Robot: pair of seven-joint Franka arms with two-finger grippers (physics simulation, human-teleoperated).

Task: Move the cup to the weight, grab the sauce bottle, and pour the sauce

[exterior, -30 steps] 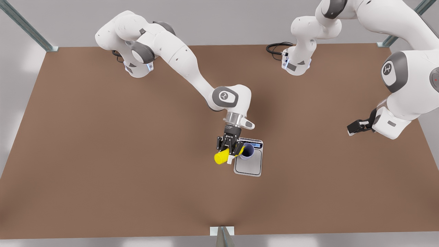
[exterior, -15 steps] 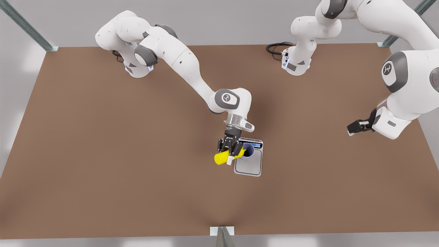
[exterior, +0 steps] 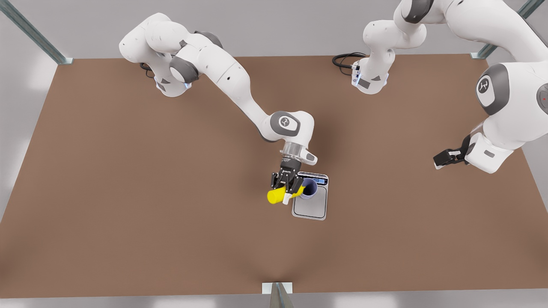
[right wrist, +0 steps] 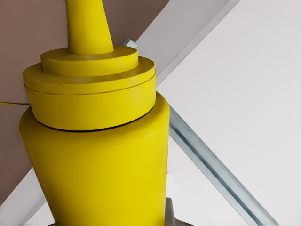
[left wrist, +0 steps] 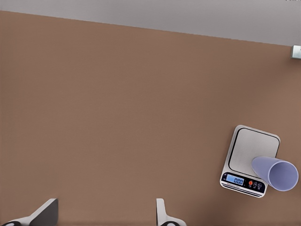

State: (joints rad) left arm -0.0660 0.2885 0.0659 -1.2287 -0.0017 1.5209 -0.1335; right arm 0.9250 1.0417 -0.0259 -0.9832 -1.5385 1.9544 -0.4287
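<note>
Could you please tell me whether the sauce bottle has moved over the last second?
No. The sauce bottle in the right hand keeps its place, tipped beside the cup on the scale.

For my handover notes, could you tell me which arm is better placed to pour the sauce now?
The right. Its claw already grips the sauce bottle, tilted at the cup standing on the weight. The left claw waits open, far aside.

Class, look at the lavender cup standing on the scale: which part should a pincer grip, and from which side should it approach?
Grip the cup across its plain side wall just under the rim; it stands upright, handleless, widening upward. Come from the front view's right: the sauce bottle and right pincer crowd its other side, while the open left pincer waits on that right.
</note>
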